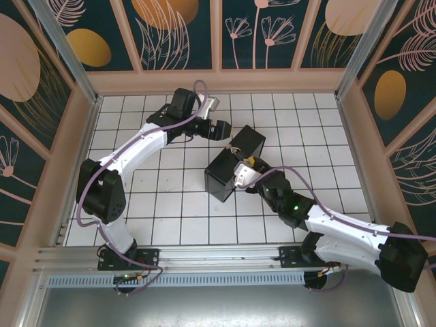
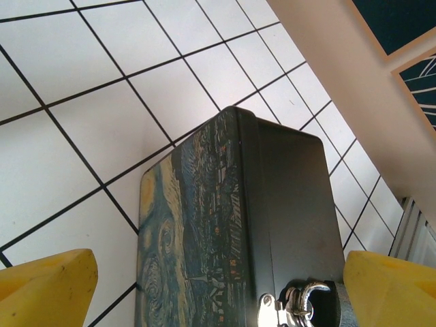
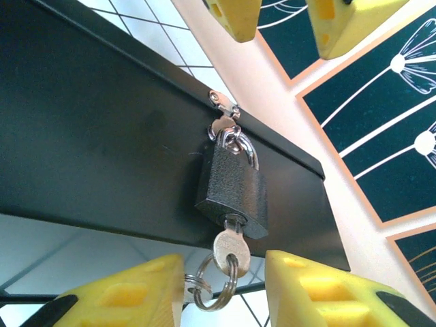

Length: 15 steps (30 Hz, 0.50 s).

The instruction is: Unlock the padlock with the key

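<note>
A black padlock (image 3: 230,187) hangs by its silver shackle from the hasp of a dark tin box (image 3: 102,136) with a painted lid (image 2: 197,225). The key (image 3: 229,251) sits in the padlock's keyhole, and a split ring (image 3: 212,289) dangles from it. My right gripper (image 3: 223,276) is closing, its yellow fingers (image 3: 129,300) standing either side of the key with gaps showing; the ring brushes the left finger. My left gripper (image 2: 218,293) is wide open, held off beside the box. From above, the box (image 1: 235,163) lies between the left gripper (image 1: 221,129) and the right gripper (image 1: 244,172).
The box lies on a white tiled floor (image 1: 170,197) inside a walled enclosure with patterned panels (image 1: 272,27). A pale wooden rim (image 1: 218,82) runs along the back. A metal rail (image 1: 204,255) carries both arm bases at the near edge.
</note>
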Motion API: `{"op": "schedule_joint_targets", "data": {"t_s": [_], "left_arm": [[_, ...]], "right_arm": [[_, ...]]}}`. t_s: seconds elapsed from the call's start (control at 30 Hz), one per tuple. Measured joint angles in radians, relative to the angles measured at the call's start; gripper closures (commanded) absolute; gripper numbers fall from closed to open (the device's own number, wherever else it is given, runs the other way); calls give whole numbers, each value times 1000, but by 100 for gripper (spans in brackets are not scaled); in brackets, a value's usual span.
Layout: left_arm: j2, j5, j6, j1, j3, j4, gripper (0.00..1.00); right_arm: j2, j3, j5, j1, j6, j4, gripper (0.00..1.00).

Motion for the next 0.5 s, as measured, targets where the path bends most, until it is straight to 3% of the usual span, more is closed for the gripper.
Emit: {"op": "schedule_joint_targets", "data": {"t_s": [0.5], "left_arm": [[0, 14, 0, 0, -4, 16, 8]], "right_arm": [[17, 0, -8, -16, -18, 25, 81]]}}
